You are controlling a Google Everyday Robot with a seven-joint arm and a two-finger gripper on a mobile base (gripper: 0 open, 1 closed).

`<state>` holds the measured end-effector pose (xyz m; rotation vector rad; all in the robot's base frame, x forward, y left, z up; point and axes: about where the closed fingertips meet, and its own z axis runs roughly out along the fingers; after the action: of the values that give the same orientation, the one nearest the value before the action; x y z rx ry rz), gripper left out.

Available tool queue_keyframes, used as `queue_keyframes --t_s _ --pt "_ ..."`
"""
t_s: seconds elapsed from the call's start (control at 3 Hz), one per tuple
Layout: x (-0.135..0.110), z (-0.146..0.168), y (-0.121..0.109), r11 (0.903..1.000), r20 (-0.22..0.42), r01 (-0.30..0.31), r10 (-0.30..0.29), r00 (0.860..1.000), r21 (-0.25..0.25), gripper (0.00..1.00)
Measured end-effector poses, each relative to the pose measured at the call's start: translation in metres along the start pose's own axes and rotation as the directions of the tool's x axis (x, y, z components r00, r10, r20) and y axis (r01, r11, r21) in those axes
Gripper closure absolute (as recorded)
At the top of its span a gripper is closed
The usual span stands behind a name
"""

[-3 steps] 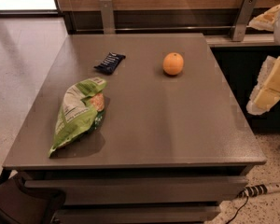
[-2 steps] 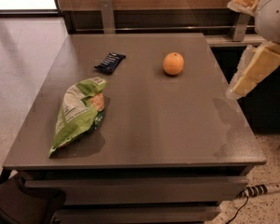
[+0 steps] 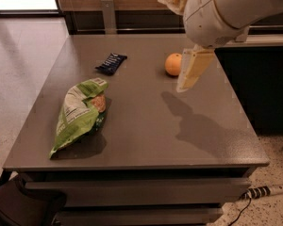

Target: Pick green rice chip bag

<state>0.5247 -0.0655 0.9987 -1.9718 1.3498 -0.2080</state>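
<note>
— Tabletop below; claw hanging above its far right side, spread wide open. And the green rice chip bag?
— Flat, well left of the claw and nearer. Orange just beside the claw.
— Best to swing left, lower over the bag's middle, pinch across its narrow width.

The green rice chip bag is long, crinkly and light green. It lies flat on the front-left part of the tabletop, white label panel up, with an orange-tan chip picture at its right edge and its narrow end toward the front-left corner. The gripper hangs above the back-right, well apart from it.
</note>
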Motion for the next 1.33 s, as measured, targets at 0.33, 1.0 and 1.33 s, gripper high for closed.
queue_keyframes --t_s 0.33,1.0,1.33 --pt "-0.011 0.042 0.008 0.9971 -0.001 0.073 -0.073 0.997 -0.023 0.00" --pt "-0.018 0.052 0.004 0.9930 0.021 0.099 -0.098 0.995 -0.065 0.00" --pt "-0.043 0.080 -0.008 0.9673 0.106 0.193 -0.178 0.978 -0.164 0.00"
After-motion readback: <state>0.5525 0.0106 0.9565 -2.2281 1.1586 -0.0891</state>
